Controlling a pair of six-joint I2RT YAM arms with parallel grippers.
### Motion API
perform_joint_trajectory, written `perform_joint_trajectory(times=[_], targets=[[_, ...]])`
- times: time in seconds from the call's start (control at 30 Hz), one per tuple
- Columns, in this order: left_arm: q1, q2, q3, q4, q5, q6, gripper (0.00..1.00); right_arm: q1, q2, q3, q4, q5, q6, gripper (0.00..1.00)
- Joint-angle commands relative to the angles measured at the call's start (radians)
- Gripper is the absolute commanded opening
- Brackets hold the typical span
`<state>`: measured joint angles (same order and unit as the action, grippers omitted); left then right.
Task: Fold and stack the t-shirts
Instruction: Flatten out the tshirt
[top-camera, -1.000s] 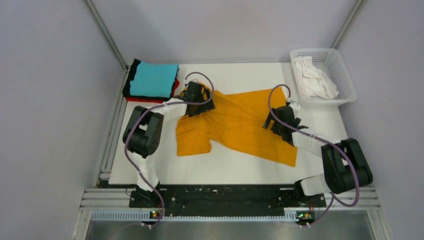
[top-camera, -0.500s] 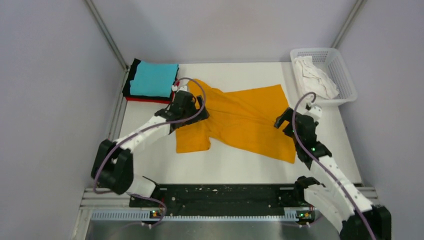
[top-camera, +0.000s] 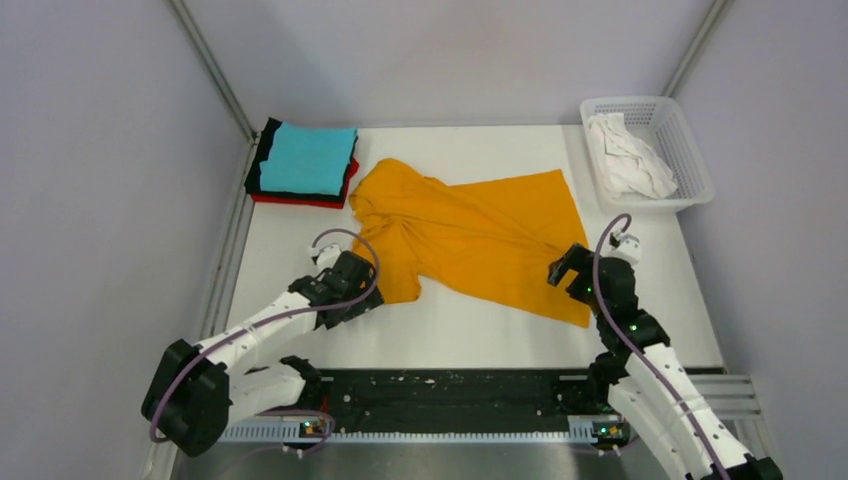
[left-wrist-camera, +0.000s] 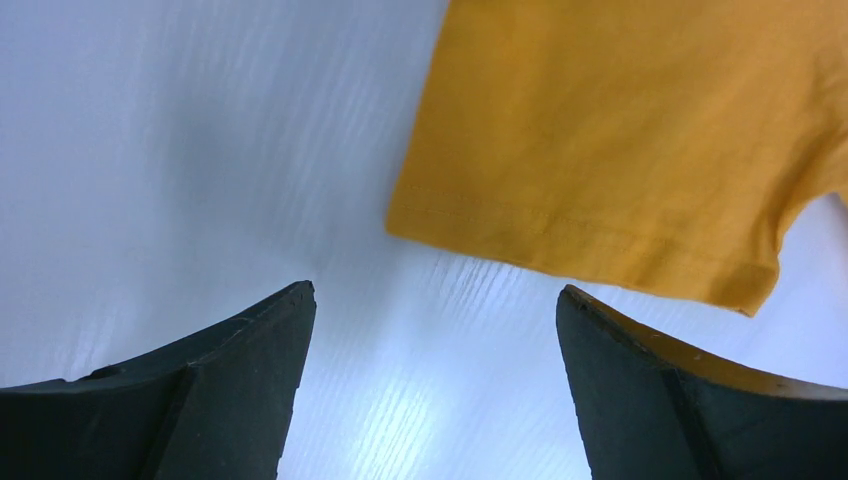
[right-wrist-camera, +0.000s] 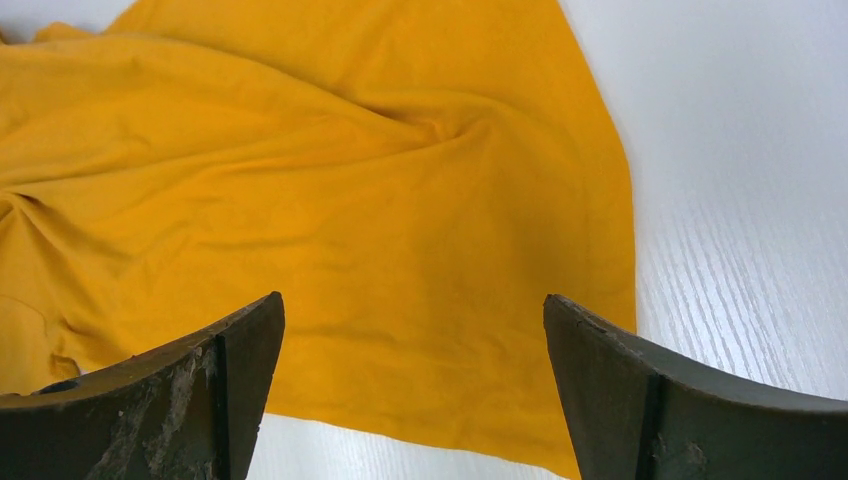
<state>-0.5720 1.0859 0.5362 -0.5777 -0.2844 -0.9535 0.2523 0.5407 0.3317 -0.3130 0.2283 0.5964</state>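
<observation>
The orange-yellow t-shirt (top-camera: 470, 240) lies unfolded and rumpled across the middle of the counter (top-camera: 480, 330). Its collar end is bunched toward the far left and one short sleeve reaches toward the near left. In the far left corner I see a folded stack, just beside that bunched end. The cyan t-shirt (top-camera: 305, 158) is on top, with the red t-shirt (top-camera: 292, 199) and the black t-shirt (top-camera: 264, 150) showing as edges beneath it. The white t-shirt (top-camera: 625, 160) sits crumpled in the mesh basket (top-camera: 695, 165) at the far right corner.

My left pincer (left-wrist-camera: 435, 300) has its jaws spread apart with nothing between them. It is over bare counter, just off the hem of that sleeve. My right pincer (right-wrist-camera: 415, 305) is also spread wide and grips nothing. It is above the shirt's near right edge, so the wrist view shows orange cloth between its fingers. The fingers do not touch the fabric.
</observation>
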Motion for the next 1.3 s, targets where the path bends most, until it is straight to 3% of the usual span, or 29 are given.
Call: perform_joint_trajectory(times=[0.0, 0.3, 0.4, 0.6, 0.67, 1.03, 1.27], targets=[[-0.004, 0.019, 0.002, 0.051, -0.084, -0.046, 0.93, -0.007, 0.068, 0.027, -0.004, -0.018, 0.003, 0.99], [-0.002, 0.247, 0.056, 0.132, -0.107, -0.03, 0.77, -0.007, 0.084, 0.026, -0.001, -0.004, 0.003, 0.99], [-0.002, 0.302, 0.069, 0.163, -0.104, -0.022, 0.66, -0.007, 0.074, 0.026, -0.009, 0.004, 0.003, 0.99], [-0.002, 0.381, 0.065, 0.324, 0.074, 0.038, 0.32, -0.008, 0.06, 0.041, -0.08, 0.132, 0.039, 0.99], [-0.002, 0.394, 0.06, 0.341, 0.078, 0.037, 0.01, -0.007, 0.058, 0.046, -0.103, 0.169, 0.071, 0.99], [-0.003, 0.25, -0.048, 0.402, 0.043, 0.004, 0.0, -0.007, 0.063, 0.132, -0.304, 0.108, 0.151, 0.99], [-0.004, 0.111, -0.103, 0.387, 0.021, -0.023, 0.0, -0.007, 0.269, 0.199, -0.426, 0.009, 0.246, 0.84]])
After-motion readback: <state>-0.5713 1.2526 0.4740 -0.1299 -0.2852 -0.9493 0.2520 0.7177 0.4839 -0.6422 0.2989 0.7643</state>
